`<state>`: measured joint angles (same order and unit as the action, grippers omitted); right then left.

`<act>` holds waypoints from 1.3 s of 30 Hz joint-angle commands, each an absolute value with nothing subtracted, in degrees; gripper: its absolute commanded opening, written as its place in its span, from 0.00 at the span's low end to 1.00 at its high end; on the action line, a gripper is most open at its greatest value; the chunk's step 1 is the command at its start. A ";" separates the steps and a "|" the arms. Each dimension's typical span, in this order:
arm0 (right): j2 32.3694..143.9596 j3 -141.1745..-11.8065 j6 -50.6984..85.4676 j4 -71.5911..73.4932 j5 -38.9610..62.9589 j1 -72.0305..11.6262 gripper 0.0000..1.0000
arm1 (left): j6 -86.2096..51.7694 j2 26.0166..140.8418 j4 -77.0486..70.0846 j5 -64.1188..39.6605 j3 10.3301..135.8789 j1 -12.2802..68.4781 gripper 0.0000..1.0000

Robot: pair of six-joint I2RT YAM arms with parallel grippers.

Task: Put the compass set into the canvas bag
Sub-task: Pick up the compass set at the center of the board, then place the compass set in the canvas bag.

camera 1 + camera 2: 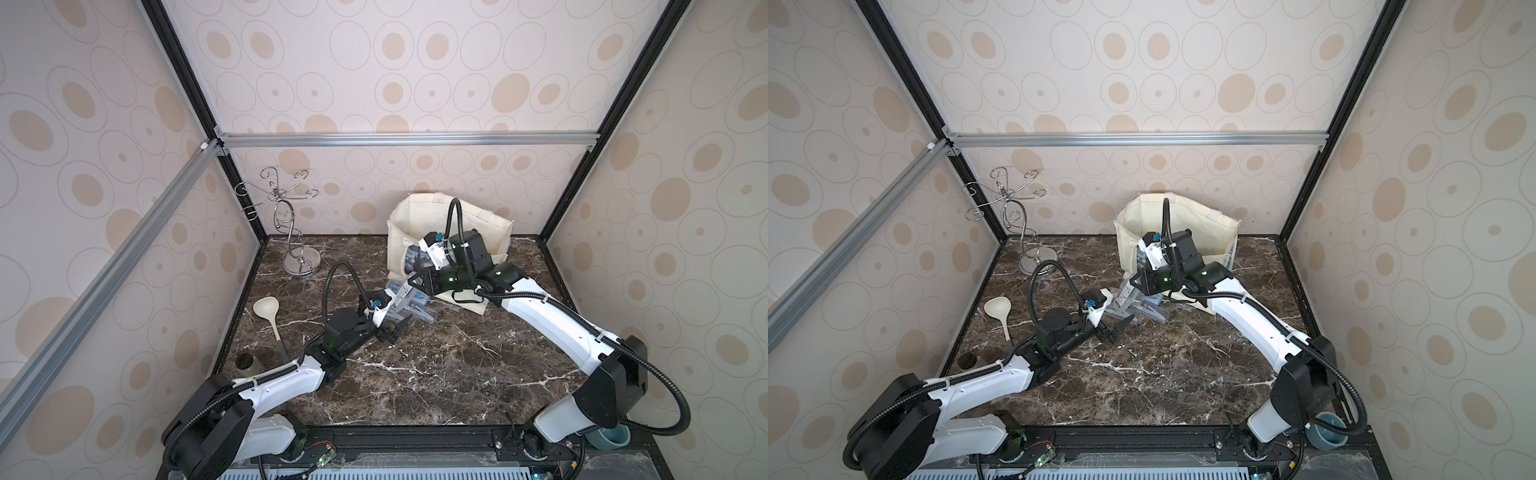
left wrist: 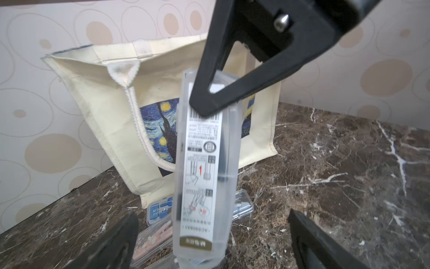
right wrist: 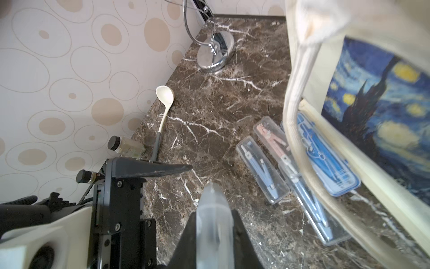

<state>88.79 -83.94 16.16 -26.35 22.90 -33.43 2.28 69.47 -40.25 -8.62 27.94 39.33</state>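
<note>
The compass set (image 2: 204, 163) is a clear plastic case with a printed label, held off the marble top. My right gripper (image 3: 214, 233) is shut on one end of the compass set (image 3: 213, 209), its black fingers (image 2: 232, 93) pinching the case. My left gripper (image 2: 213, 214) is open, with its fingers wide apart on either side of the case's lower end and not touching it. In both top views the compass set (image 1: 405, 293) (image 1: 1127, 297) hangs between the left gripper (image 1: 395, 330) and the right gripper (image 1: 415, 282). The canvas bag (image 1: 415, 216) (image 2: 104, 104) stands just behind, mouth open.
Four more clear compass cases (image 3: 261, 170) lie on the table in front of the bag, under its rope handle (image 3: 295, 104). A chrome wire stand (image 1: 297, 232), a cream ladle (image 1: 268, 311) and a small jar (image 1: 245, 361) are along the left side. A small cup (image 1: 615, 436) sits by the right arm's base.
</note>
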 commanded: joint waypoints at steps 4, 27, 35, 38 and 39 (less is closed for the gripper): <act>91.56 -98.93 8.02 -33.27 15.58 -33.64 0.16 | -8.39 67.70 -27.42 -0.37 33.13 39.47 1.00; 96.51 -107.38 2.95 -33.25 -1.98 -18.98 0.16 | -11.35 63.81 -26.33 -1.73 28.76 39.52 1.00; 100.06 -100.20 1.51 -33.97 -6.53 -17.55 0.16 | -10.88 66.29 -26.10 -1.99 30.41 39.46 1.00; 101.30 -98.68 0.70 -34.56 -8.09 -17.37 0.16 | -11.05 67.24 -26.12 -0.35 31.04 39.50 1.00; 101.62 -98.45 0.60 -34.85 -8.61 -17.24 0.16 | -11.14 67.61 -25.86 0.18 31.28 39.51 1.00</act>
